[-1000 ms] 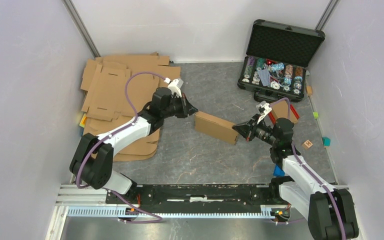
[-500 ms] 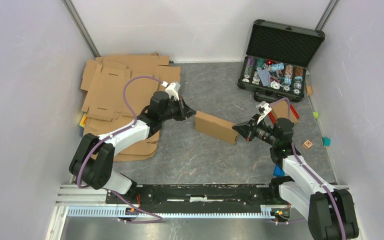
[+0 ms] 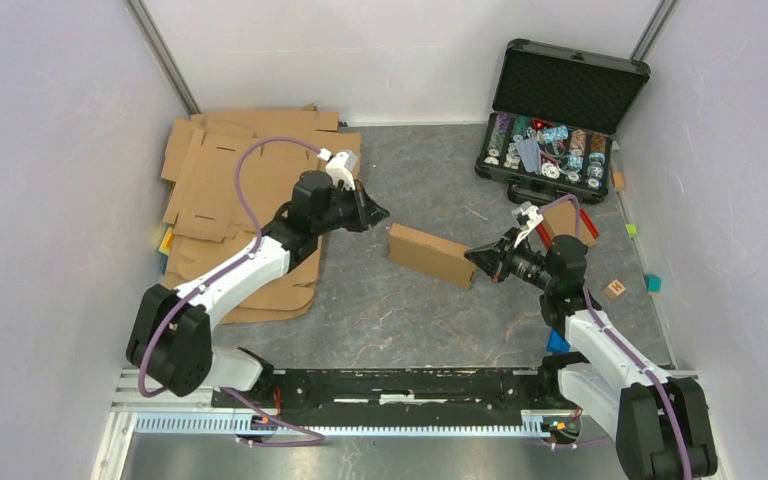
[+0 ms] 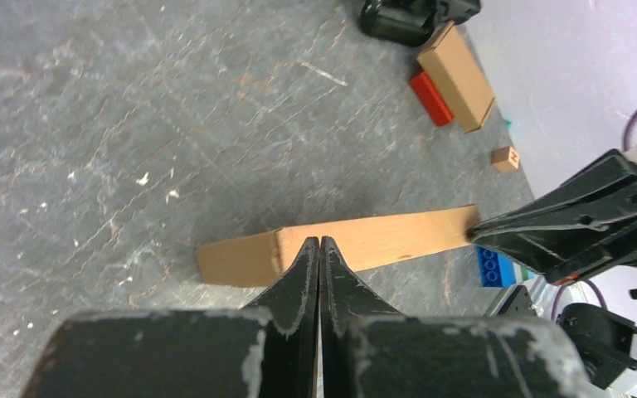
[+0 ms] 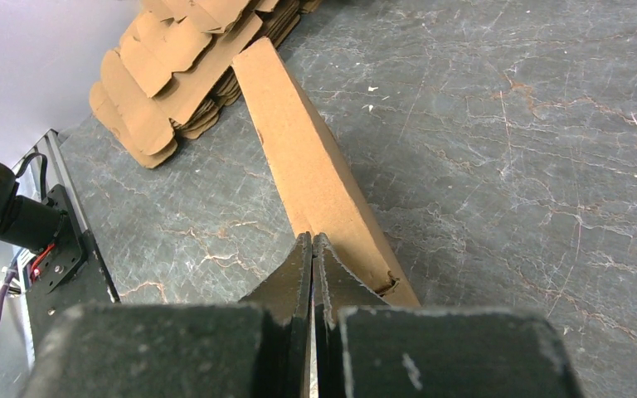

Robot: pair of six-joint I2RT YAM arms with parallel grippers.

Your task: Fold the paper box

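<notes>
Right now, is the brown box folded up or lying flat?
Folded up: the paper box is a shallow block with top and side walls showing, unlike the flat cardboard blanks stacked at the left.

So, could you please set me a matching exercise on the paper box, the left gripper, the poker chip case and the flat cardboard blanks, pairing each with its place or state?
Things:
1. paper box
2. left gripper
3. poker chip case
4. flat cardboard blanks

Places or states:
A. lid up, in the far right corner
B. stacked at the far left
C. folded up, lying in the middle
D. jaws shut, near the box's left end

Pairs: 1-C, 2-D, 3-A, 4-B.
</notes>
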